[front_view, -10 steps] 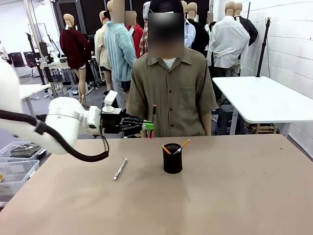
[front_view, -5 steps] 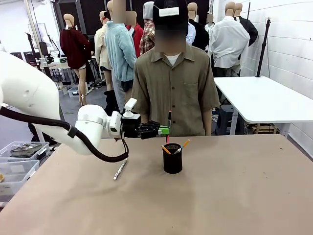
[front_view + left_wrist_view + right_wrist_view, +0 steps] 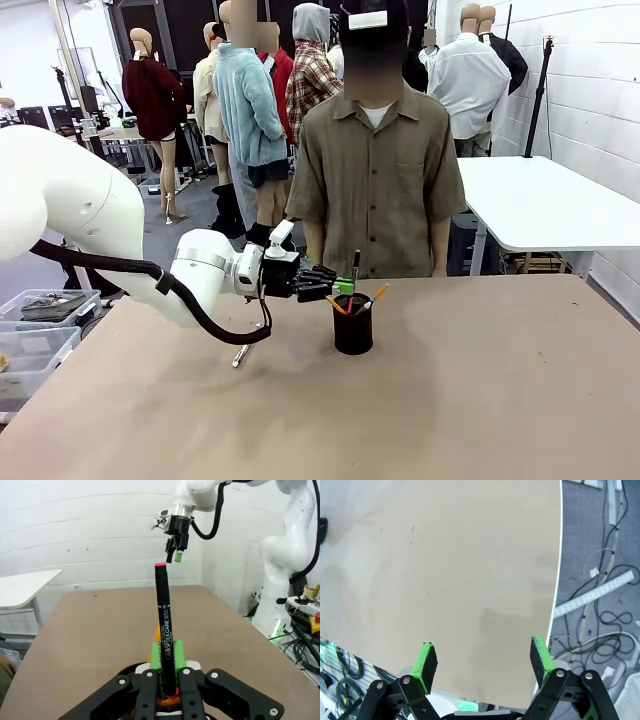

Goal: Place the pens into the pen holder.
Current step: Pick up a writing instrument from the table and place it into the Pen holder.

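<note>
The right pincer (image 3: 482,651) hangs released over the desk (image 3: 445,580). A white-silver pen (image 3: 240,356) lies left of the pen holder (image 3: 352,330). The left pincer (image 3: 344,288) grasps 1 black pen (image 3: 355,268) upright at the holder's mouth. Keep it vertical, sink it deeper, then let go.

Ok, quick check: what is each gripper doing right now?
Left gripper: shut on the black pen.
Right gripper: open, holding nothing.
</note>
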